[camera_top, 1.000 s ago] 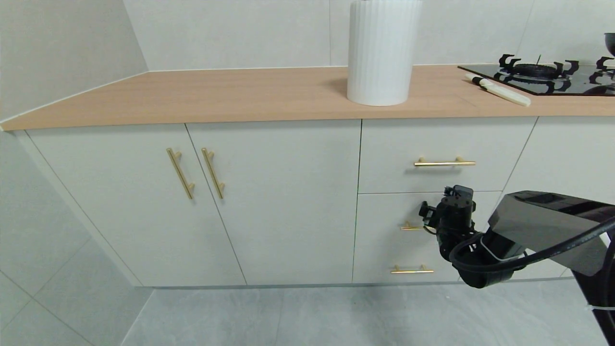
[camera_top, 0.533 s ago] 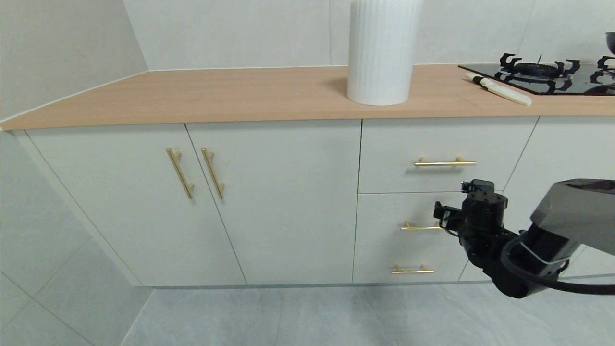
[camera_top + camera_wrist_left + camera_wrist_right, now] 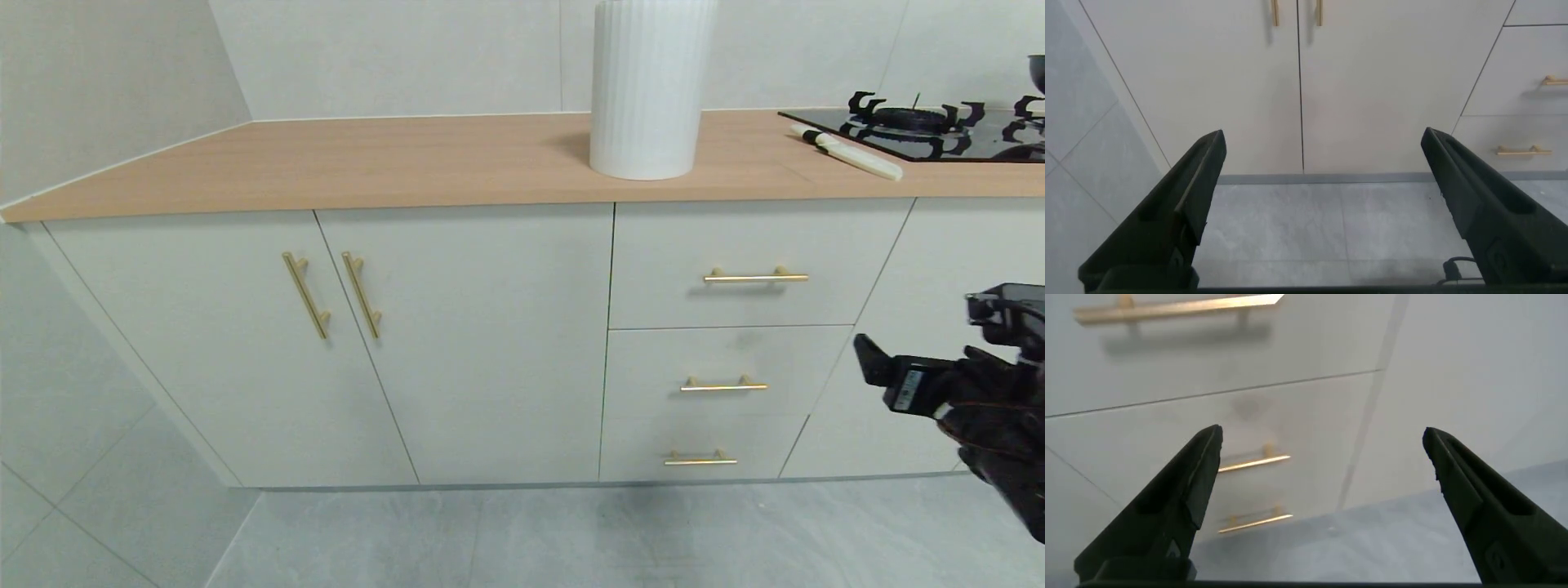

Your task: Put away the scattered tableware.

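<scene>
Holding the right gripper (image 3: 1323, 457) low, off to the right of the drawer stack (image 3: 727, 343), fingers spread wide with nothing between them. Judging this a stand-off pose, facing the brass handles (image 3: 1253, 463) without touching any.

Hanging the left gripper (image 3: 1323, 171) just as wide apart and just as empty, facing the foot of the double cabinet doors (image 3: 1300, 73) and the floor tiles (image 3: 1315, 220), probably parked out of the way.

Leaving the knife (image 3: 849, 155) up on the wooden countertop (image 3: 367, 163), lying flat at the front corner of the gas hob (image 3: 922, 131), well apart from both grippers. Likely resting there for want of a place to go, with all three drawers shut.

Standing near it on the same counter, a white ribbed container (image 3: 645, 90), upright, possibly meant for utensils.

Struggling to tell whether the knife's pale length is bare blade or sheath. Losing the container's top past the frame edge, so guessing nothing about its contents. Losing the hob's far side the same way, along with a dark rounded thing (image 3: 1035, 73) too cropped to name.
</scene>
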